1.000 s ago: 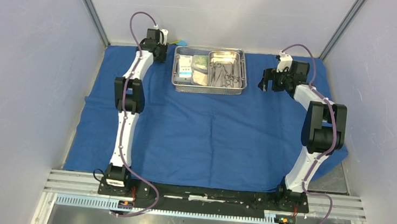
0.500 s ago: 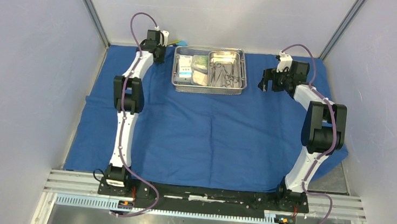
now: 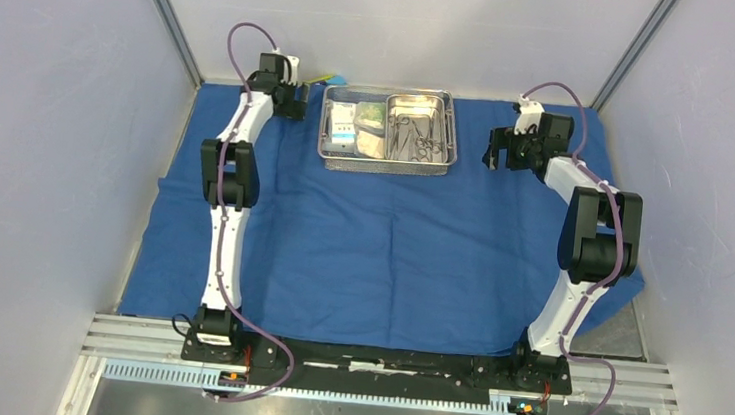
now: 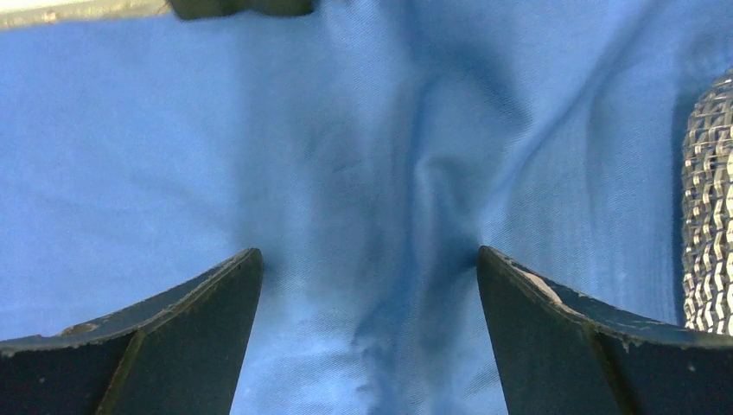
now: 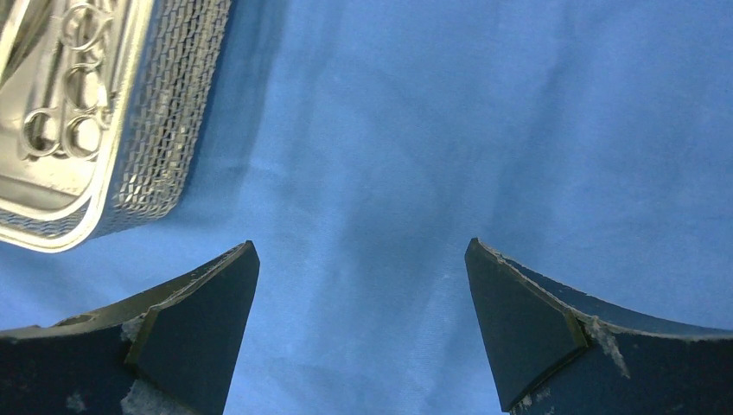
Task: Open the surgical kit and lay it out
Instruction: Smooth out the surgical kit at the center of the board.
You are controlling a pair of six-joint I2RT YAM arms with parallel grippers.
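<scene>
The blue cloth wrap [image 3: 391, 240] lies spread flat over the table. On its far middle stands the wire-mesh tray [image 3: 386, 159], holding the steel pan [image 3: 421, 104] with scissors-like instruments [image 3: 416, 136] and clear packets [image 3: 351, 126]. My left gripper [image 3: 299, 101] hovers just left of the tray, open over a crease in the cloth [image 4: 432, 199], nothing between its fingers [image 4: 207, 303]; the tray's mesh wall [image 4: 709, 216] shows at the right edge. My right gripper [image 3: 494, 150] sits right of the tray, open over bare cloth [image 5: 432, 130], with the tray's corner [image 5: 173, 112] and ring handles [image 5: 60, 112] at upper left.
A small yellow-and-blue toy [image 3: 333, 78] lies behind the tray's left corner by the back wall. Grey walls close in the back and both sides. The cloth's right front corner stops short, leaving the metal table's corner bare.
The left arm has swung slightly left and back, its gripper drawing a little away from the tray. The right arm has barely moved.
</scene>
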